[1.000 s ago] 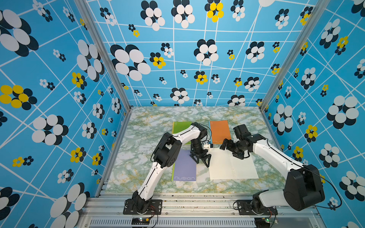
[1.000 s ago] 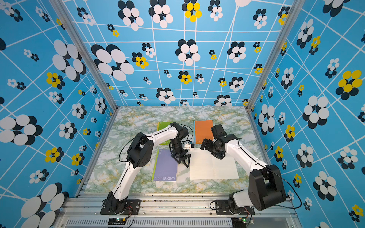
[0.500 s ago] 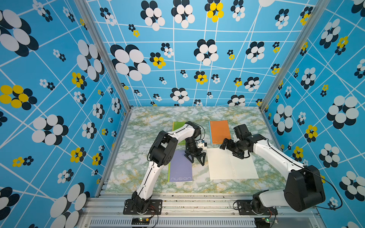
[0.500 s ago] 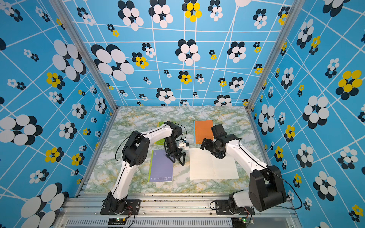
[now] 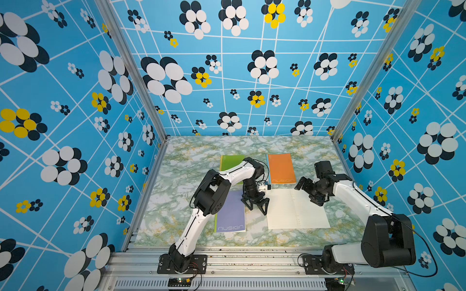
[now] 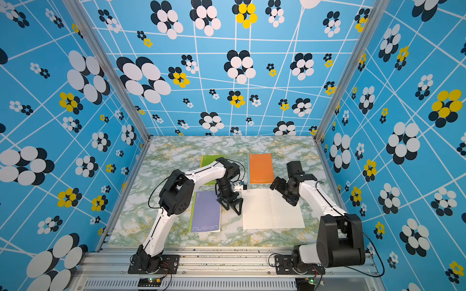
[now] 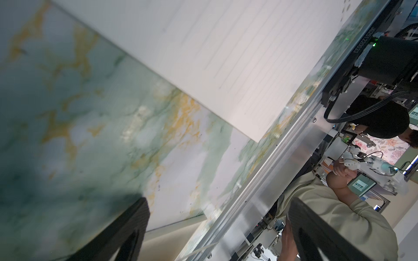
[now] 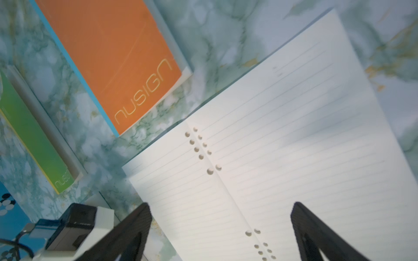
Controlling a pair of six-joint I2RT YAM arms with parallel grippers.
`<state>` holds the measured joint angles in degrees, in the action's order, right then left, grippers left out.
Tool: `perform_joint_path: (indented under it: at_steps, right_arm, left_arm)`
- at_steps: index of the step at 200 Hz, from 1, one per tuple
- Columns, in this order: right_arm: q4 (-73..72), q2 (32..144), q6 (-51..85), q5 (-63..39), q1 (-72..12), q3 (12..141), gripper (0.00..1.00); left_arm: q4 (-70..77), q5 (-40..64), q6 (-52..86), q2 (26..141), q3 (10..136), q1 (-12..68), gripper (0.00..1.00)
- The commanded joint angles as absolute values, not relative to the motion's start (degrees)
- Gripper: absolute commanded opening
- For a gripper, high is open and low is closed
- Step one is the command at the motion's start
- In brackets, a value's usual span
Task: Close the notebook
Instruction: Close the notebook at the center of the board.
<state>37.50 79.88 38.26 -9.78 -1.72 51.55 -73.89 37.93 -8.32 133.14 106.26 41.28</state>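
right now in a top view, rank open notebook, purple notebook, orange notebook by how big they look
1. open notebook
2. purple notebook and orange notebook: unranked; similar closed books, and purple lies nearer the camera.

Blue walls (image 5: 227, 75) patterned with white, black and yellow flowers enclose the green-marbled tabletop (image 5: 181, 176); an aluminium rail (image 5: 252, 262) edges its near side.

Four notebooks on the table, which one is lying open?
The cream notebook: its lined pages lie flat, face up. The purple notebook, green notebook and orange notebook are shut, covers up.
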Motion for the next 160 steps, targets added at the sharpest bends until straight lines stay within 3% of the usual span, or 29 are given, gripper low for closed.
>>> perform_joint_path:
  at_steps: [1, 89, 160]
  right_arm:
    - [37.3, 78.1, 36.2, -10.0, 2.7, 50.8, 0.99]
    - [34.5, 81.1, 34.1, -12.9, 15.9, 48.6, 0.99]
    - [31.5, 86.3, 33.3, -14.0, 19.1, 48.3, 0.99]
  left_arm:
    - [-71.2, 36.7, -3.5, 132.3, 106.8, 40.9, 0.99]
    - [-57.1, 30.1, 16.9, 128.9, 102.6, 41.3, 0.99]
    - [-56.8, 24.5, 31.9, 129.7, 102.3, 41.7, 1.00]
